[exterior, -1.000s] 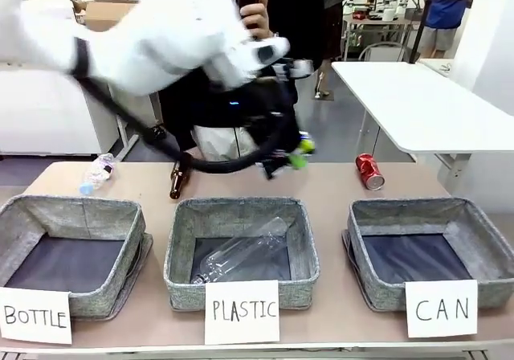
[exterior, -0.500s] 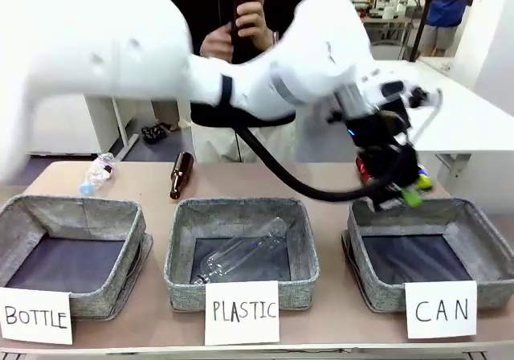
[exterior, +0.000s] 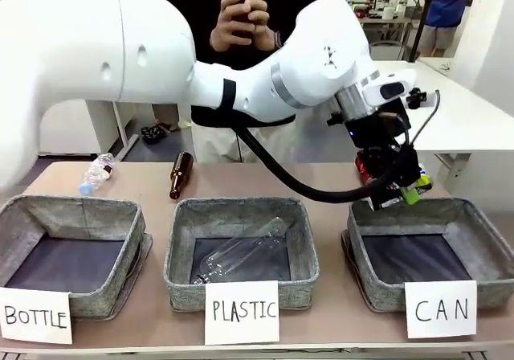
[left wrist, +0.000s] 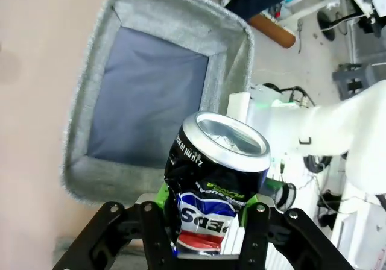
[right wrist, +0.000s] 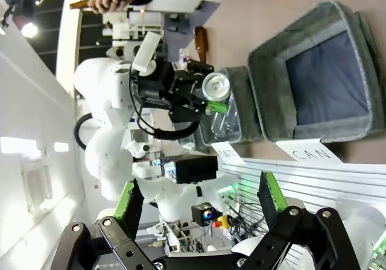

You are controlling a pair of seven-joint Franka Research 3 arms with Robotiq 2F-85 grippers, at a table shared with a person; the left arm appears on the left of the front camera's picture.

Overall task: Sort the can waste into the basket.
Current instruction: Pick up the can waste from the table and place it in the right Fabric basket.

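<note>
Gripping a small black metal drink can (left wrist: 217, 179) with a silver top and red, white and blue print, the left gripper (exterior: 399, 190) holds it tilted in the air over the far rim of the grey felt rectangular basket (exterior: 377, 292) fronted by a white card (exterior: 441, 308) handwritten "CAN". The can's side is dented below the rim.

Table, left to right:
- The "BOTTLE" basket (exterior: 104, 296) has a dark, bare floor. A crushed clear plastic bottle (exterior: 98, 171) lies behind it.
- A brown glass bottle (exterior: 180, 175) lies on the tan table (exterior: 241, 179) behind the "PLASTIC" basket (exterior: 181, 284). That basket holds a clear plastic bottle (exterior: 241, 251) lying aslant.
- The "CAN" basket's dark floor is unoccupied and open from above. The three baskets stand apart, with gaps of table between them.
- A red metal drink can (exterior: 363, 167) lies on the table just behind this basket, partly hidden by the left gripper.

A person's hands (exterior: 241, 14) hold a dark bottle at the far side.

Jaws: the left gripper's jaws are closed on the black can's lower body, one finger on each side. The right gripper (right wrist: 199, 197) stands fully spread, well apart from the table things, with nothing between its green pads (right wrist: 269, 191).
</note>
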